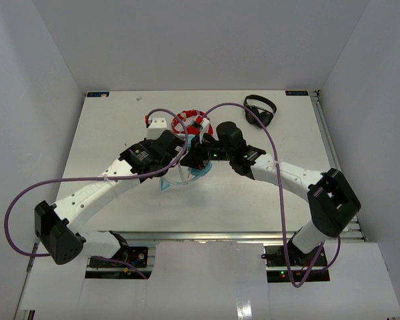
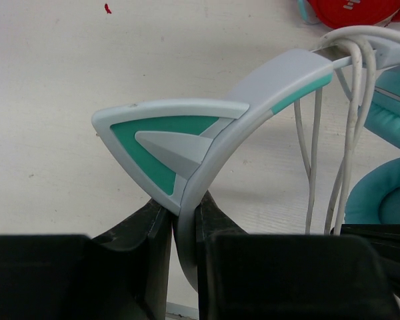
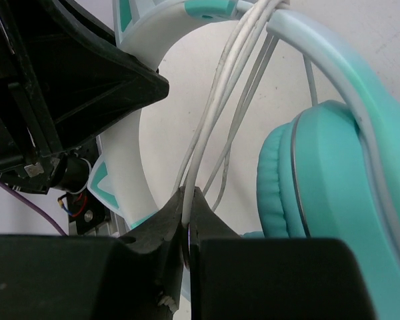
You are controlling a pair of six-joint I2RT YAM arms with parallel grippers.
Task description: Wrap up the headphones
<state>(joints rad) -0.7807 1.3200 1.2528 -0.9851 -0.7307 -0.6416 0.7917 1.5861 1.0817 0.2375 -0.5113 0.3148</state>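
The headphones (image 3: 360,200) show smooth satin plastic on the headband (image 2: 267,87) and soft leatherette pads (image 3: 280,180). Their cable (image 3: 212,113) is glossy; the table (image 2: 53,100) beneath is matt.

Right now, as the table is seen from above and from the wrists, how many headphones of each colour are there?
Teal headphones: 1
Red headphones: 1
Black headphones: 1
Total: 3
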